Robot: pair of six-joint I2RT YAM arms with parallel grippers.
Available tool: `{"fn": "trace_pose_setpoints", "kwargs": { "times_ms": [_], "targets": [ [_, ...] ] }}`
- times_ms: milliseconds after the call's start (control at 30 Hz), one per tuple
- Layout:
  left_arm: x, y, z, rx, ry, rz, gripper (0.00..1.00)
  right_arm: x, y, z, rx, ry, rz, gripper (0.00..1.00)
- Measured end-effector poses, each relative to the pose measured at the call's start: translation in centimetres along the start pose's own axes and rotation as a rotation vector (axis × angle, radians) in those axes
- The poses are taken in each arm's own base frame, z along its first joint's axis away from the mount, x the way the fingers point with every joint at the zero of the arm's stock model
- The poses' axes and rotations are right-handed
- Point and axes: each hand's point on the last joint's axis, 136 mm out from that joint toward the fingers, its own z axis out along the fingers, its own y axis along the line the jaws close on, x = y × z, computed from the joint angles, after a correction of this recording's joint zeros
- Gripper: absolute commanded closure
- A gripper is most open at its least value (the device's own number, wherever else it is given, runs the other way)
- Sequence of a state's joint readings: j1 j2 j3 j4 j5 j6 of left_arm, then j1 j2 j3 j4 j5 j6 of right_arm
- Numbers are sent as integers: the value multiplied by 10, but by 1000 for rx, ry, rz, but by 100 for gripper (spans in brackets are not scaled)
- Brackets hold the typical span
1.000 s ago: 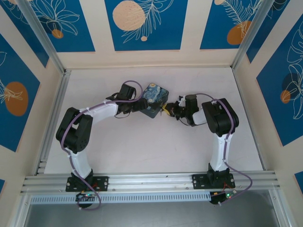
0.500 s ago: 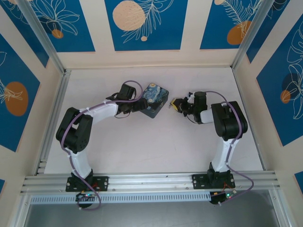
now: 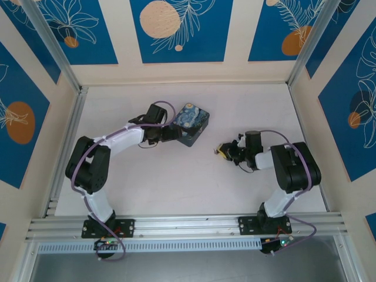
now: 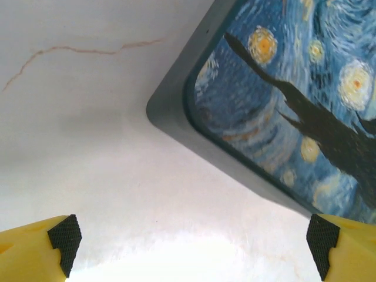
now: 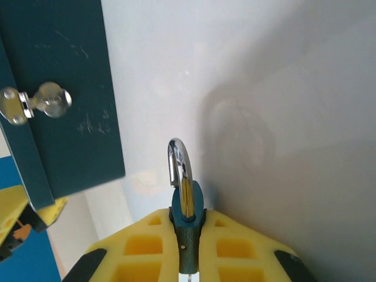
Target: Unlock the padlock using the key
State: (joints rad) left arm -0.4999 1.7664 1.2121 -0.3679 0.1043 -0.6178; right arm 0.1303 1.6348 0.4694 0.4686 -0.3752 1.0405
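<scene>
The table (image 3: 176, 182) is a flat, matte white surface. In the left wrist view a thin brownish hairline crack (image 4: 82, 50) runs across it. Cream wall panels (image 3: 238, 35) enclose it on three sides, carrying blue inserts with white leaf outlines and orange discs. Ribbed aluminium rails (image 3: 188, 224) run along the near edge, where both arm bases are bolted.

A square box with rounded corners, dark teal sides and a blue-and-yellow swirl-painted lid (image 3: 194, 120) sits toward the back of the table, about midway across. A small silvery metal fitting (image 5: 35, 101) is fixed to its scuffed side.

Left arm: the jaws stand wide apart just beside the box corner (image 4: 170, 111) and grip nothing. Their yellow plastic fingers end in black ribbed pads (image 4: 63, 235).

Right arm: the jaws are closed on the small padlock with a teal-blue body and polished steel shackle (image 5: 187, 223), well apart from the box. The body is pinched between yellow lattice-moulded fingers (image 5: 135, 247), and the shackle projects forward above the table.
</scene>
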Motion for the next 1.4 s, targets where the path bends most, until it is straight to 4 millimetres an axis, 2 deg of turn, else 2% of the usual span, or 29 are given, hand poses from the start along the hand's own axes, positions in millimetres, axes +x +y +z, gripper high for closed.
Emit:
{"fn": "trace_pose_setpoints", "kwargs": {
  "times_ms": [167,267,467,533,567,600,667,767,900,1000,1133,1267,1400],
  "targets": [
    [-8,-12,-39,38,-50,9,0,9,6,-29,41,-41,-50,45],
    [-14,-20,-64,67,-93,17,0,9,17,-49,54,-87,-87,33],
    [-16,-27,-107,98,-166,34,0,13,24,-90,91,-182,-119,27],
    [-15,-24,-119,90,-190,38,0,15,25,-99,101,-202,-125,17],
    [-15,-21,-125,83,-205,42,0,15,24,-103,108,-212,-132,16],
    [-15,-18,-132,68,-228,46,0,16,24,-107,120,-218,-144,7],
    [-16,-9,-146,32,-274,47,0,14,25,-112,148,-225,-163,0],
    [-18,11,-167,-50,-369,53,0,4,38,-123,187,-253,-220,1],
    [-17,49,-189,-196,-514,67,0,-21,65,-137,230,-328,-299,0],
    [-11,82,-198,-320,-624,91,0,-40,75,-144,275,-394,-338,0],
    [-1,124,-199,-500,-718,159,0,-64,66,-148,366,-487,-368,0],
    [-2,152,-191,-624,-729,215,0,-88,57,-145,456,-552,-423,1],
    [-8,178,-175,-702,-727,236,0,-108,43,-133,531,-585,-511,0]
  ]
}}
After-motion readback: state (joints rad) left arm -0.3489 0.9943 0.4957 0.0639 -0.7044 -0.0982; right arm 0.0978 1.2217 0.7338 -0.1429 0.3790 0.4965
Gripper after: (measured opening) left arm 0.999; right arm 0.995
